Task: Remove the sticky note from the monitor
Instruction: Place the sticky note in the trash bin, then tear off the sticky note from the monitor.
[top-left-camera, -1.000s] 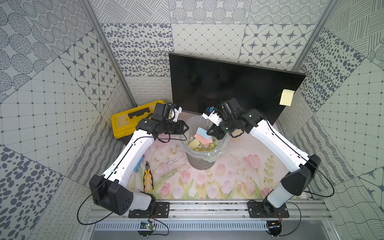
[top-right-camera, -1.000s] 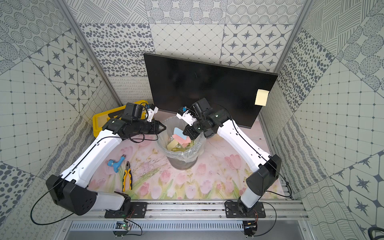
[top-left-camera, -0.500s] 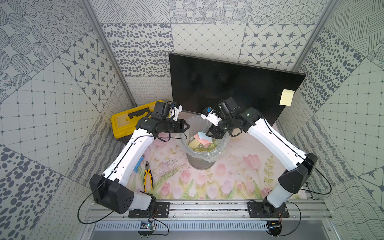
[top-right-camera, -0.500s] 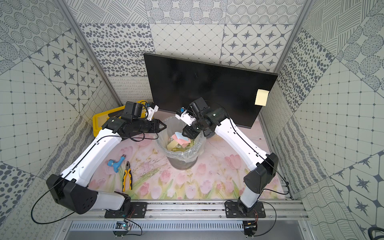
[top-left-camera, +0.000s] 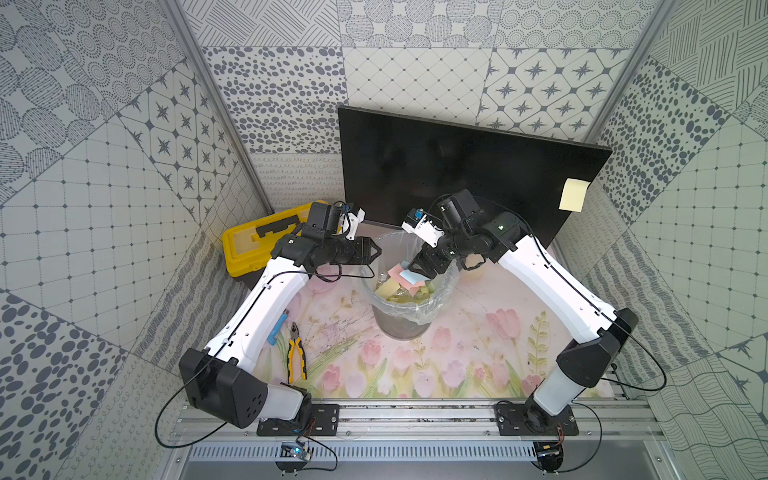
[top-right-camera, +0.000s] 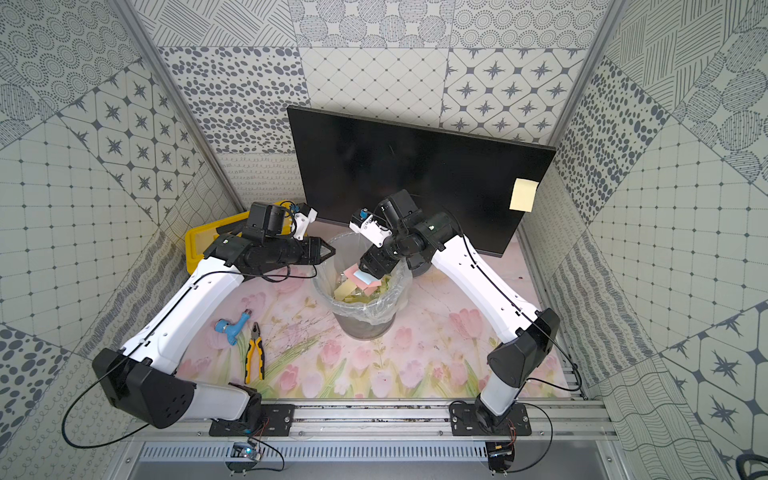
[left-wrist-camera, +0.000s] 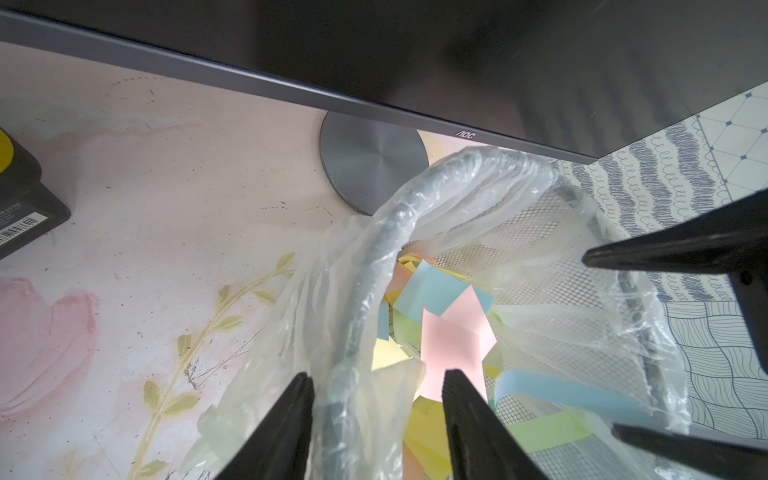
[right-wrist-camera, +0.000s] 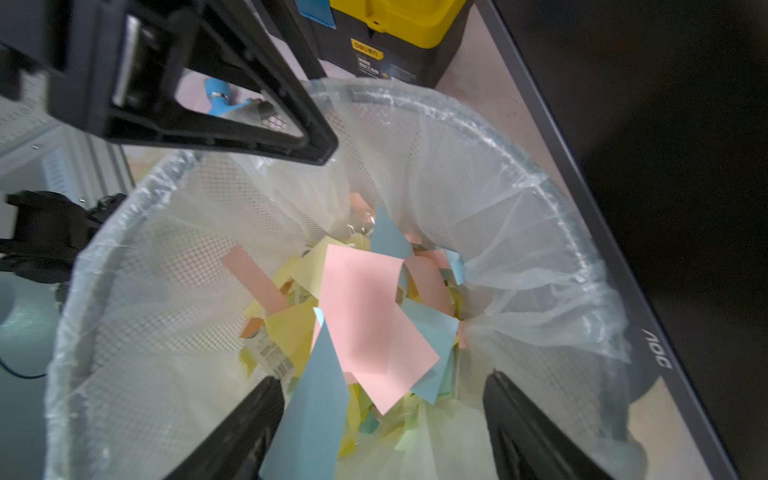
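Light, limp note (top-left-camera: 573, 195) on monitor (top-left-camera: 457, 166) (likely stuck along top); pinch lower edge. Parted: left gripper (left-wrist-camera: 378, 374), right gripper (right-wrist-camera: 382, 378).

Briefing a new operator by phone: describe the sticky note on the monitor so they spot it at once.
Find the monitor, the wide black screen at the table's back. The sticky note clings to its right edge. It is pale yellow and alone on the screen; other notes lie loose in the bin.
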